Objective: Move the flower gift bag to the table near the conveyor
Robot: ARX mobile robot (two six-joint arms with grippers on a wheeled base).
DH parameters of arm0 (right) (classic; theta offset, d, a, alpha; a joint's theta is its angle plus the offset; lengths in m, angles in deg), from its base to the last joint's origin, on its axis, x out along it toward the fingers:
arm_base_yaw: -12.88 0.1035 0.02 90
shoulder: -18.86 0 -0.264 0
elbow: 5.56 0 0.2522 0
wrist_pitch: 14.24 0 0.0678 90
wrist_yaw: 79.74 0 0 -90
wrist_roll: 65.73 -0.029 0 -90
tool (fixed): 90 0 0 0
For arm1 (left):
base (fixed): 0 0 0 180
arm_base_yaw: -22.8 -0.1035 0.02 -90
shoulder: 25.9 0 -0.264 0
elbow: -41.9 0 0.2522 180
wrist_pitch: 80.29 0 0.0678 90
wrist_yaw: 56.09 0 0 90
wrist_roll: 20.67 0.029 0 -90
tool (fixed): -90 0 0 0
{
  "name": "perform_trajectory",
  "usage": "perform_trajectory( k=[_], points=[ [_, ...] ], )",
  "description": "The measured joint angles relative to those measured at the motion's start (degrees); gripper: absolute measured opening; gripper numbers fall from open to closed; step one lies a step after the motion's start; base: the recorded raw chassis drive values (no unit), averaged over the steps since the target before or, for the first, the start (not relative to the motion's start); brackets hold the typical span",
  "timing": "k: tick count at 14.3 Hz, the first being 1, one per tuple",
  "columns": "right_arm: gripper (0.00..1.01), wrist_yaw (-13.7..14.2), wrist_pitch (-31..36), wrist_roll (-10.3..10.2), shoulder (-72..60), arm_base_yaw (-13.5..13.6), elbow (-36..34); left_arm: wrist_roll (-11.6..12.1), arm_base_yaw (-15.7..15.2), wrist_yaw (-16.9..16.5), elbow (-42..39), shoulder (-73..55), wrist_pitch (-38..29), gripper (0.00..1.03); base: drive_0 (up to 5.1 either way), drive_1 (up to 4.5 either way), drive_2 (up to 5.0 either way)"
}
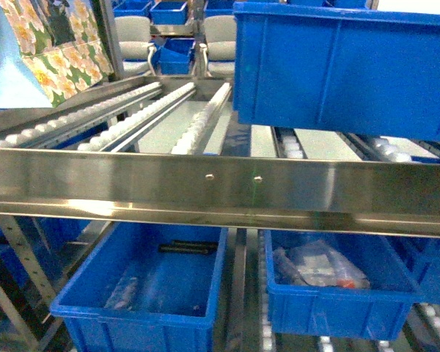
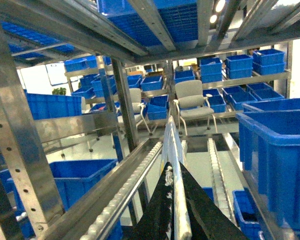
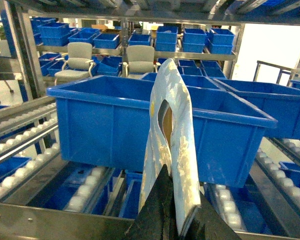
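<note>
A flower gift bag (image 1: 51,51) with a pale blue side and a floral face hangs at the top left of the head view, over the conveyor (image 1: 132,121) and its white roller tracks. Neither gripper shows in that view. In the left wrist view my left gripper (image 2: 174,165) is shut on a thin pale edge (image 2: 172,140), seemingly a bag seen edge-on, beside a roller track (image 2: 135,185). My right gripper (image 3: 182,180) is shut on the lower part of a pale floral gift bag (image 3: 182,140) with a cut-out handle, held upright. The table is out of view.
A large blue bin (image 1: 345,66) sits on the conveyor's right half, directly behind the right-hand bag (image 3: 115,120). A steel front rail (image 1: 220,187) crosses the head view. Lower blue bins (image 1: 139,286) stand beneath it. Grey chairs (image 1: 220,40) and stacked bins stand beyond.
</note>
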Motion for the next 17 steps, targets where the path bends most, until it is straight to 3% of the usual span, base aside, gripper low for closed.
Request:
perform_trajectory(
  k=[17],
  points=[
    [0.02,0.0,0.0,0.0,0.22,0.0,0.0,0.0,0.0,0.0,0.0,0.0,-0.04,0.02,-4.7,0.91,3.7]
  ],
)
